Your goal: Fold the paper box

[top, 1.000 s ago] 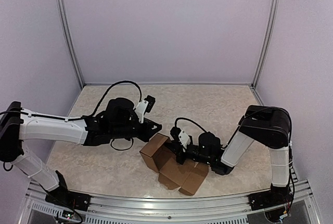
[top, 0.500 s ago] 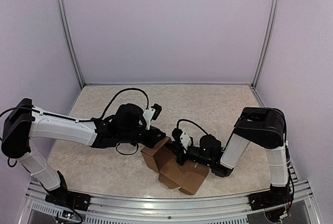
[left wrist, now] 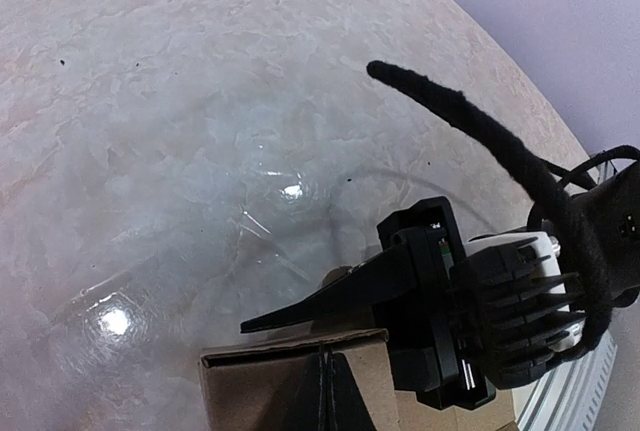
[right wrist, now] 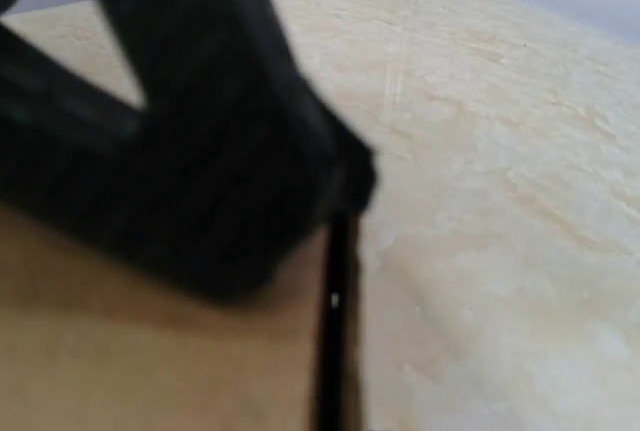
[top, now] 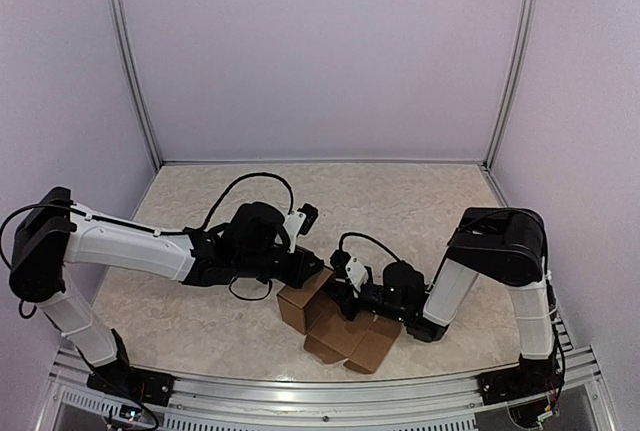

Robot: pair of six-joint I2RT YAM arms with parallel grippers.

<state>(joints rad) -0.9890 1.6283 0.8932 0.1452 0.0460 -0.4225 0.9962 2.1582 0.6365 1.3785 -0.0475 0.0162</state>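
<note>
paper box half up, both hands crowding it

the paper box (top: 352, 336) is brown card and sits on the surface (top: 420, 201) near its front edge. one part of the box stands up like a cube corner, and loose flaps lie spread out on the side nearer the arm bases.

the left hand (top: 320, 272) comes in from the box's left, with its tip at the top edge of the raised wall. it's closed all the way. i can't make out any card pinched in it.

the right hand (top: 332, 292) comes in from the box's right, low over the open middle and really close to the left hand. in the left wrist view, one of its black fingers (left wrist: 300, 314) pokes out just above the box's top edge. its own wrist view is a blur of black and card, so i honestly can't tell how far it's open or whether it has hold of anything.
</note>
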